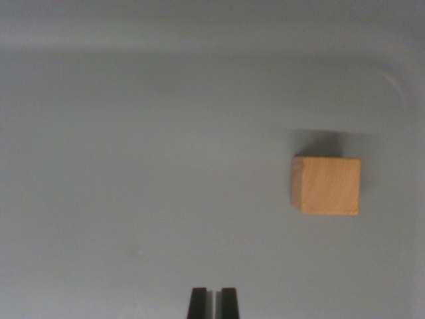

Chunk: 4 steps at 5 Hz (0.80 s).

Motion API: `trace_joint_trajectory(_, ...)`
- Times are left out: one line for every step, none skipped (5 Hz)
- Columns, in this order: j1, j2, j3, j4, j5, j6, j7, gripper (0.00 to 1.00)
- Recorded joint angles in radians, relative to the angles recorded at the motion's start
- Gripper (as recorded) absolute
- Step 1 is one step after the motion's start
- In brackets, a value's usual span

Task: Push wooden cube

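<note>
One grey surface (133, 166) fills almost the whole wrist view, plain and matte, spreading out ahead of the claw and to both sides of it. Toward the top of the view it grows a little lighter, and a faint curved edge shows in the upper right corner, well beyond the claw.

Next in size is the wooden cube (327, 185), a light tan block with visible grain. It sits flat on the grey surface, ahead of the claw and off to the wrist view's right, well apart from the fingertips and touching nothing else. Its broad top face is turned to the camera, a narrow side face shows along its left edge, and a soft shadow lies just beyond its far side.

Smallest is the claw (213, 302) itself, at the bottom centre. Only the two dark fingertips (197, 304) show, standing side by side with a thin sliver between them, so the jaws are closed on nothing.
</note>
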Motion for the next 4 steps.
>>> trace_joint_trajectory(-0.0107,0.025,-0.009,-0.028,0.0075,-0.049,-0.025,0.0)
trace_joint_trajectory(-0.0107,0.025,-0.009,-0.028,0.0075,-0.049,-0.025,0.0)
trace_joint_trajectory(-0.0211,0.048,-0.017,-0.055,0.0148,-0.096,-0.048,0.0)
trace_joint_trajectory(-0.0211,0.048,-0.017,-0.055,0.0148,-0.096,-0.048,0.0)
